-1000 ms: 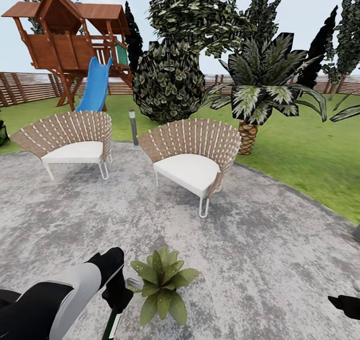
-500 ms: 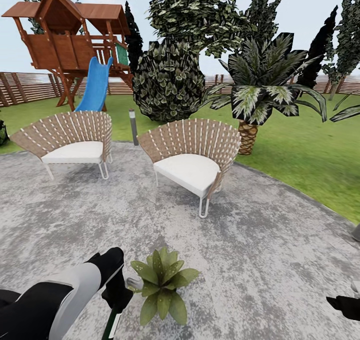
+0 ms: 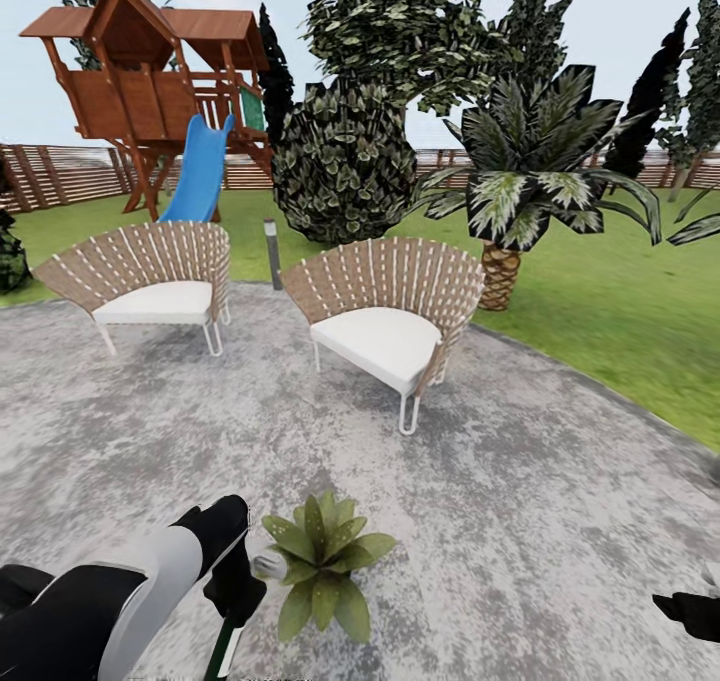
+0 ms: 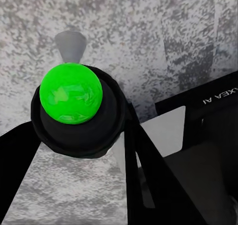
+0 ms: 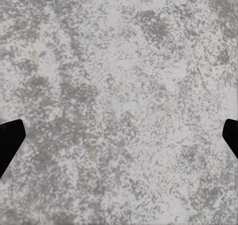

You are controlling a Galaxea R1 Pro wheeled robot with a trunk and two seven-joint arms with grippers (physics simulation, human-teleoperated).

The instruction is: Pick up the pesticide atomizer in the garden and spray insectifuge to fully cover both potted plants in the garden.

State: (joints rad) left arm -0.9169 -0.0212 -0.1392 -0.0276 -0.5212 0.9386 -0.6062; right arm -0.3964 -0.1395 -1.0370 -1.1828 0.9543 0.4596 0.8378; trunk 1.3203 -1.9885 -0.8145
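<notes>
My view has swung slightly; my arms and the plant keep their places.
My left tool (image 3: 235,586) stays clamped on the atomizer (image 3: 268,565), nozzle beside the plant (image 3: 322,573) on the patio (image 3: 520,521); spraying seems unfinished. Right tool (image 5: 119,136) gapes, holding nothing.

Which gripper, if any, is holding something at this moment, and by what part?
The left gripper holds the dark, slim pesticide atomizer around its body, whitish-grey trigger head pointing at the broad light-green potted plant. The right gripper is open over grey paving, holding nothing.
</notes>
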